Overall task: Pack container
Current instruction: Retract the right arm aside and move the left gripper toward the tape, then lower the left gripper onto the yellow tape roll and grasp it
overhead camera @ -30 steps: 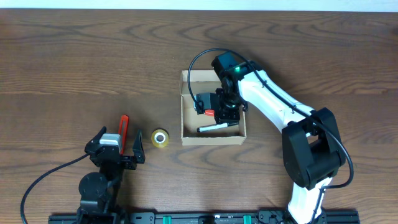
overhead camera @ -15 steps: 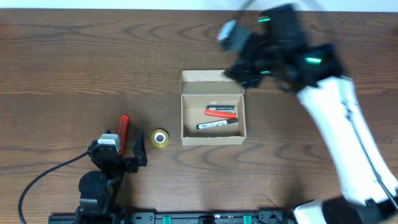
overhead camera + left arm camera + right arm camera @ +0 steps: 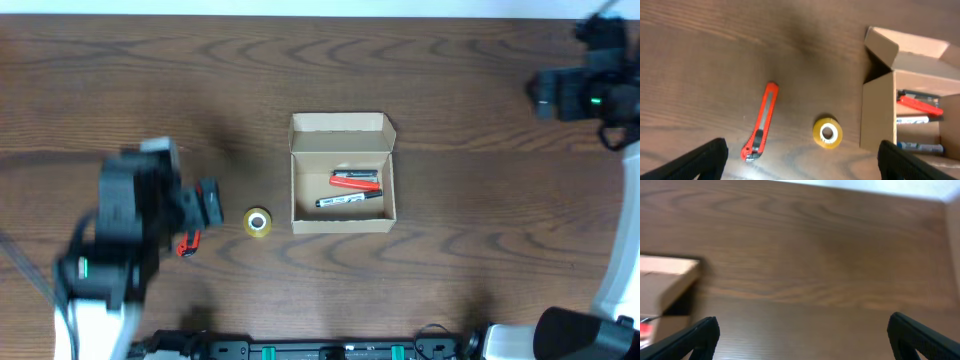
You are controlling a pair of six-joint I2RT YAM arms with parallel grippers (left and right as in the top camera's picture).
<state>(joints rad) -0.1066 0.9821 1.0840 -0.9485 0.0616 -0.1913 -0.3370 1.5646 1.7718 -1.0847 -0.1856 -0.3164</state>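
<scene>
The whole table (image 3: 200, 80) is seen straight down from high overhead, with the container (image 3: 340, 225) near centre. The left wrist view is angled down and closer; the tape roll (image 3: 827, 133), the cutter (image 3: 760, 122) and the container are shared with the overhead view. The right wrist view is blurred, and only a corner of the container is caught at its left edge.

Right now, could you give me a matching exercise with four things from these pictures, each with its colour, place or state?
Things:
1. utility knife
2. tape roll
3. red marker
4. container

Descriptions:
a. lies inside the box
b. yellow, on the table between the knife and the box
c. light brown, lid flap open
d. orange, flat on the bare table

Pairs: 1-d, 2-b, 3-a, 4-c
</scene>
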